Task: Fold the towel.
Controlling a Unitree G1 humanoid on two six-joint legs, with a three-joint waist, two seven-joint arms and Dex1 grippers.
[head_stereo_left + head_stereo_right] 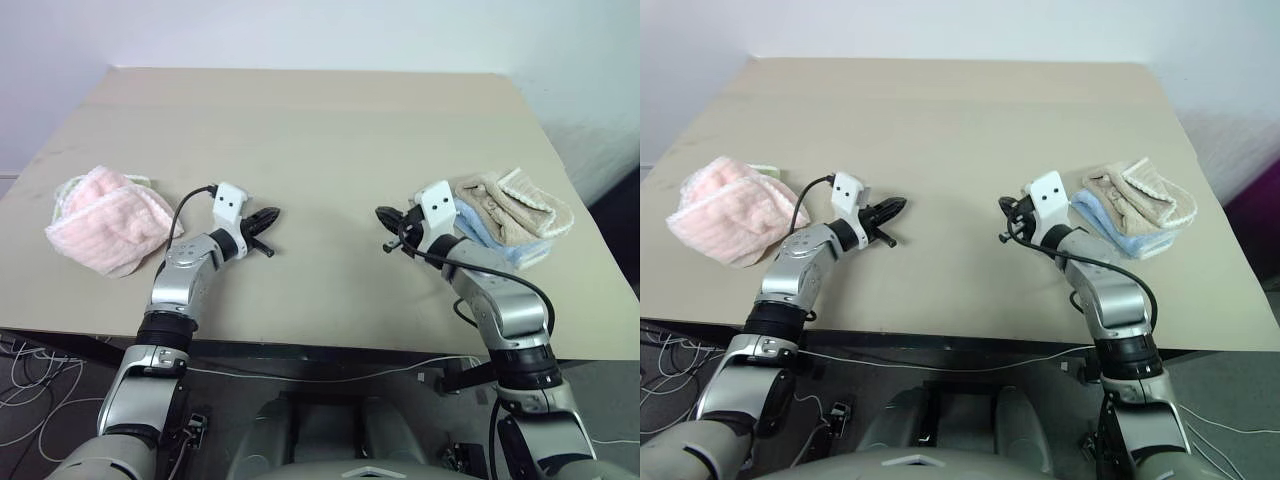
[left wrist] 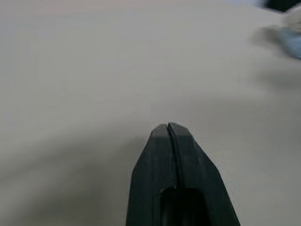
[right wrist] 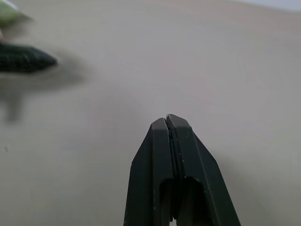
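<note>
The towel (image 1: 107, 220) lies bunched at nine o'clock near the table's (image 1: 320, 130) left edge. Both the left gripper (image 1: 270, 219) and right gripper (image 1: 384, 215) are clenched empty over the bare centre, folded towels (image 1: 510, 215) at three o'clock.

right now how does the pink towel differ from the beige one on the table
The pink towel lies on a pale green cloth at the table's left edge; the beige towel sits at the right, on a blue towel. The pink one is the bulkier, looser bundle, the beige one flatter. Both are soft terry.
</note>
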